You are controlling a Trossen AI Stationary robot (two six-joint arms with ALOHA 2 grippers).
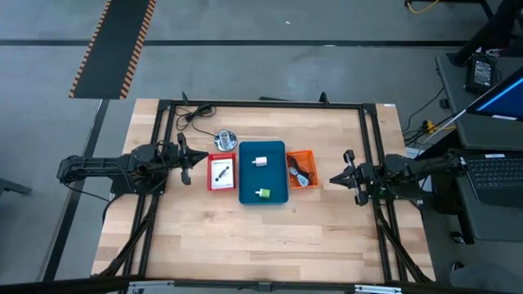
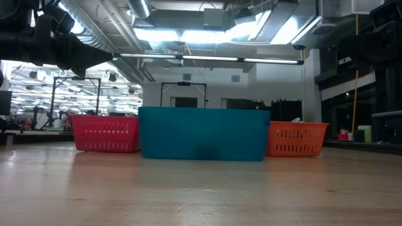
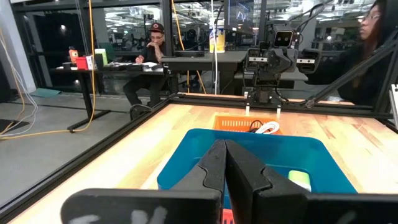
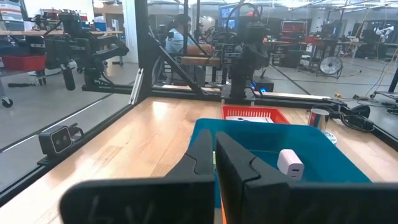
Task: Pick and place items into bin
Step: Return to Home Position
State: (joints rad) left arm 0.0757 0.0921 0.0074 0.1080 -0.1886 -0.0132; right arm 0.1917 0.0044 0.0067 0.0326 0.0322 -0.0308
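A blue bin point(image 1: 262, 181) stands mid-table between a red basket point(image 1: 221, 186) and an orange basket point(image 1: 301, 155). A pale block point(image 1: 260, 161) and a small green piece point(image 1: 262, 193) lie on the bin's floor. The red basket holds a white card with black parts point(image 1: 221, 171). Coiled cables point(image 1: 301, 171) lie in the orange basket. My left gripper point(image 1: 202, 160) hovers shut just left of the red basket, pointing level at the bin point(image 3: 249, 155). My right gripper point(image 1: 333, 179) hovers shut right of the orange basket, facing the bin point(image 4: 261, 140).
A shiny silver round object point(image 1: 225, 140) stands behind the red basket, and a loose black cable point(image 1: 192, 114) lies near the far left corner. A black frame point(image 1: 261, 104) borders the table. People sit at desks beyond the table point(image 3: 152, 56). Bare wood stretches toward the near edge point(image 1: 261, 245).
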